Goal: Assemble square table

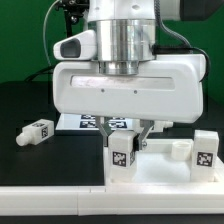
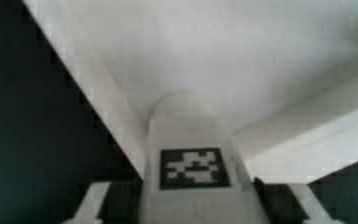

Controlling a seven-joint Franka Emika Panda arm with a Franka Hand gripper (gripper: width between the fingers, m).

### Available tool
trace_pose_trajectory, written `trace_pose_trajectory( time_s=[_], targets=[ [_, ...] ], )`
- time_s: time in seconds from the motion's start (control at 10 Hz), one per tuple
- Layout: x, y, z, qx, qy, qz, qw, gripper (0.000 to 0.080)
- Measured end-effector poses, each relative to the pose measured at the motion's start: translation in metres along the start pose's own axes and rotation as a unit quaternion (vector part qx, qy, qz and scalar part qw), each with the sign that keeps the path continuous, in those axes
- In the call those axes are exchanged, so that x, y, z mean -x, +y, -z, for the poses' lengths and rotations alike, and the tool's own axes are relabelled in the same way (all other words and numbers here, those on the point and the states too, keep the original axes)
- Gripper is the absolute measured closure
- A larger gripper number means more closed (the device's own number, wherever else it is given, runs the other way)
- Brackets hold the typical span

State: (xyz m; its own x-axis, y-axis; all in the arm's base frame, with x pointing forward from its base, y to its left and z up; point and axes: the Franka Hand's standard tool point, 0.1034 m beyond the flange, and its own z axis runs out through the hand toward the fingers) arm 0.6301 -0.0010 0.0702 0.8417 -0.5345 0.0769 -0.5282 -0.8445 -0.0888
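Early going: the two-finger gripper (image 1: pixel 124 138) flanks a chunky white tagged plastic leg (image 1: pixel 122 155) on the large white square top (image 1: pixel 60 172), grip uncertain; another such leg (image 1: pixel 35 132) lies loose, exterior view's left

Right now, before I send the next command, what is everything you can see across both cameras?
table top: one, white, front of the exterior view, under the gripper
middle leg: one, white, tagged, upright on the table top
lying leg: one, white, tagged, on the black table, exterior view's left
right leg: one, white, tagged, exterior view's right
white block: one, beside the right leg; possibly another leg
marker board: one, white, behind the gripper
gripper: one, white, fingers flanking the middle leg, grip unclear
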Motion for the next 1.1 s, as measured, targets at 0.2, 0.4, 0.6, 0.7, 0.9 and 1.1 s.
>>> trace_pose_trajectory(
  time_s=[0.2, 0.4, 0.6, 0.7, 0.9, 1.1],
  targets=[
    [-0.005, 0.006, 0.0, 0.0, 0.009, -0.091, 0.996, 0.0515],
    [-0.004, 0.006, 0.001, 0.002, 0.009, -0.231, 0.973, 0.0515],
    [-0.001, 0.003, 0.002, 0.004, -0.021, -0.376, 0.926, 0.0515],
    [-0.002, 0.001, 0.002, -0.006, -0.025, -0.449, 0.893, 0.0515],
    [-0.001, -0.005, 0.003, -0.036, -0.037, -0.587, 0.808, 0.0514],
    [0.003, -0.009, 0.001, -0.029, -0.036, -0.645, 0.762, 0.0514]
  ],
)
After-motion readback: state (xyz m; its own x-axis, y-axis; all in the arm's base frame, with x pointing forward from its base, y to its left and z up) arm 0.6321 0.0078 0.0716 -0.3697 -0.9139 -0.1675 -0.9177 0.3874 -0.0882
